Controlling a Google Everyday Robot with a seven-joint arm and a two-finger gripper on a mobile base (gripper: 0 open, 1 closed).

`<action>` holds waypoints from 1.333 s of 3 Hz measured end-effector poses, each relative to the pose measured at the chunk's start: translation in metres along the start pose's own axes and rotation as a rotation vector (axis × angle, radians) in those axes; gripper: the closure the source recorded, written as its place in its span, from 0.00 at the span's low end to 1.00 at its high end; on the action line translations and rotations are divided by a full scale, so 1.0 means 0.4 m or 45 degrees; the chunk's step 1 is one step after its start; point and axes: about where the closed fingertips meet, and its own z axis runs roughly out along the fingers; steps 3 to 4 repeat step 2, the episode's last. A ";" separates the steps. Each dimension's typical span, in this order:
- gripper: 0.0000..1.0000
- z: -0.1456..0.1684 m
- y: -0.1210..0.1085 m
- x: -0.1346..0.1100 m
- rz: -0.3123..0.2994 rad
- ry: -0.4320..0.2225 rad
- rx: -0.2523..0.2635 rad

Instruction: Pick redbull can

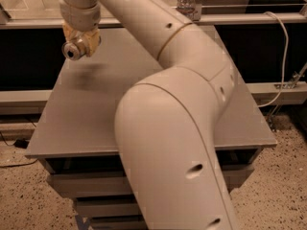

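The redbull can (73,51) shows its shiny round silver end toward the camera at the upper left. My gripper (79,43) hangs from the white wrist above it, and its yellowish fingers (91,40) are shut around the can's body. The can is held above the grey table (96,123), with a faint shadow on the tabletop below it. Most of the can's body is hidden by the fingers.
My large white arm (177,128) fills the middle and right of the view and hides much of the table. A clear water bottle (186,3) stands at the table's far edge. A white cable (283,56) hangs at the right. The floor is speckled.
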 end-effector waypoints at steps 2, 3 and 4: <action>1.00 -0.158 0.046 0.005 0.263 -0.169 0.276; 1.00 -0.158 0.046 0.005 0.263 -0.169 0.276; 1.00 -0.158 0.046 0.005 0.263 -0.169 0.276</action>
